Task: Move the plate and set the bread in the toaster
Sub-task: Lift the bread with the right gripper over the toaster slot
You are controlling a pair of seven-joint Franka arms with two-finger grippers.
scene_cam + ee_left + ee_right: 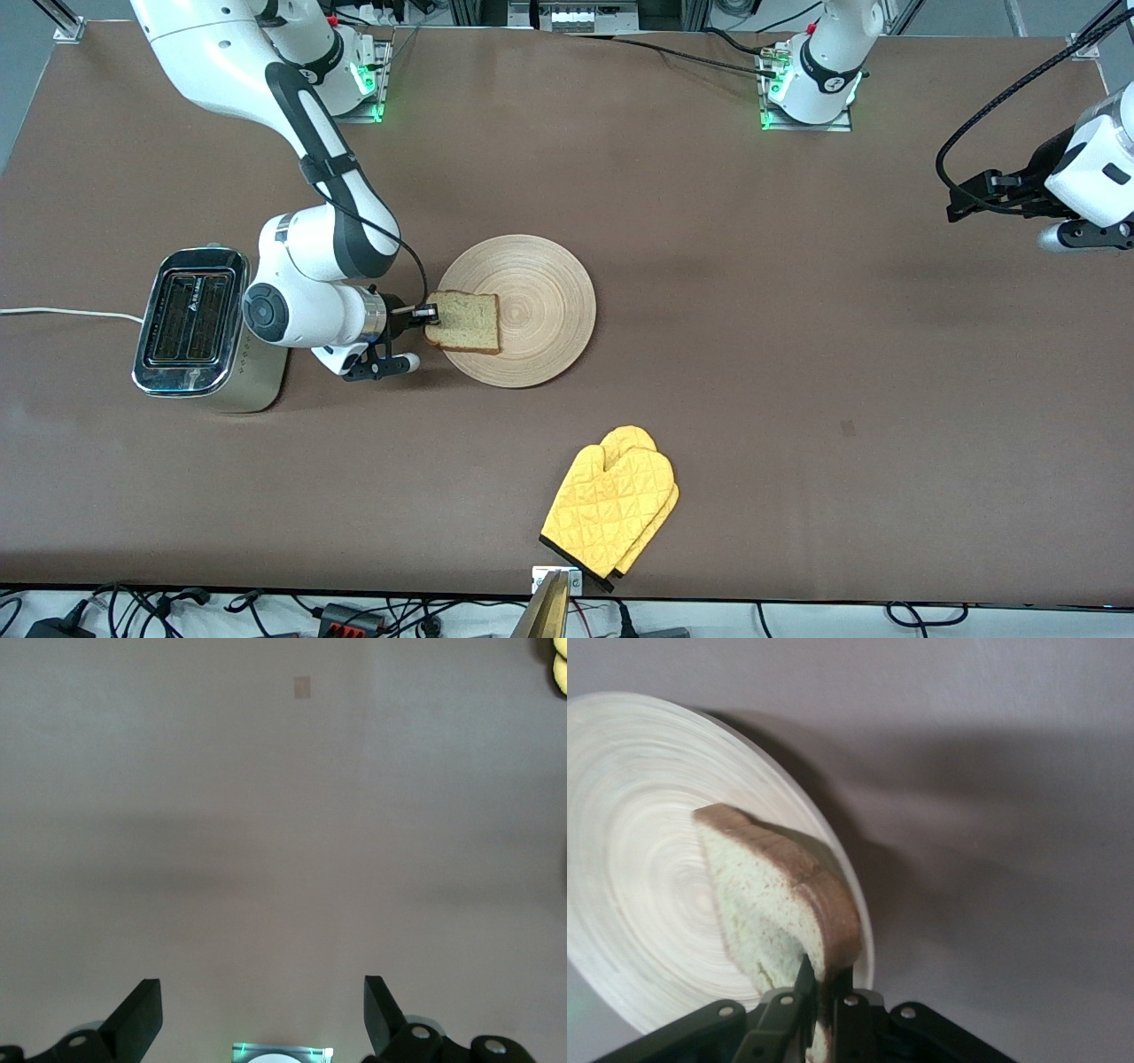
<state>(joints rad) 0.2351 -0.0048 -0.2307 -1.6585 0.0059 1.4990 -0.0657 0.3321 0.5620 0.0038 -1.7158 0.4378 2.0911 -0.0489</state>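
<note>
My right gripper (431,313) is clamped on the bread (464,322). It holds the slice by the crust edge that faces the toaster (197,328). In the right wrist view the two fingers (799,997) pinch the brown crust between them, and the bread (780,904) hangs with a broad face up, above the plate (629,868). From the front camera the slice is over the part of the plate (540,306) that is toward the right arm's end of the table. I cannot tell for sure if its free edge touches the wood.

The plate is a round light-wood disc and it lies flat on the brown table (753,337), about in the middle. The toaster stands near the right arm's end of the table, beside my right wrist, well apart from the plate. Its two slots face up, and its white cord (66,313) runs off toward the table edge.

My left gripper (263,1014) waits high over the left arm's end of the table with its fingers apart and nothing between them. It sees mostly bare table under it.

A yellow oven mitt (611,505) lies nearer to the front camera than the plate, close to the table edge.
</note>
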